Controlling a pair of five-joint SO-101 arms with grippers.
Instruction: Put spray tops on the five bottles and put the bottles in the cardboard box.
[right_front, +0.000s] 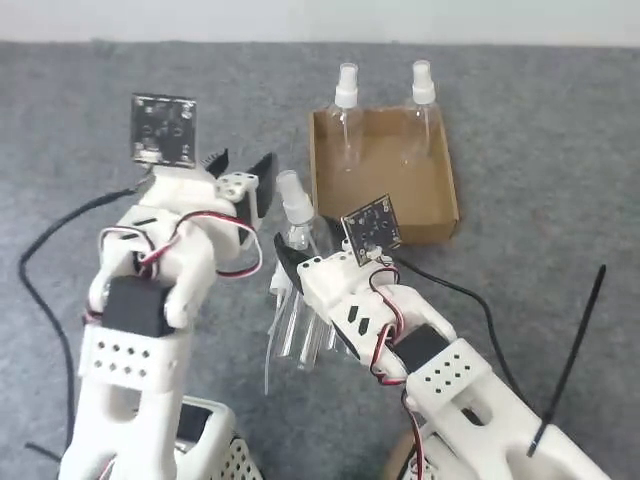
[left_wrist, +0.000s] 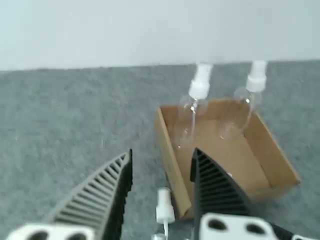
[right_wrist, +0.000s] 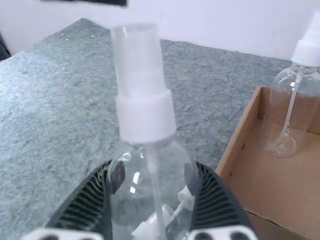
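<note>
Base of held bottle (right_wrist: 150, 175) cut off at edge, clear items (right_front: 290, 335) half hidden under right arm (right_front: 400, 335), white arm bases cropped.

No readable text, labels or numbers

Inside the cardboard box (right_front: 390, 190), against its far wall, stand two bottles (right_front: 347, 125). A third bottle (right_front: 298, 215) is held in the right gripper just outside its left wall, near the front corner.

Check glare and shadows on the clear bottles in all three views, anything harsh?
High view: soft even light, the two boxed bottles cast barely any shadow on the cardboard box. Right wrist view: small white glints on the held bottle in the right gripper. Left wrist view: faint glints on the boxed bottles, no hard shadows.
</note>
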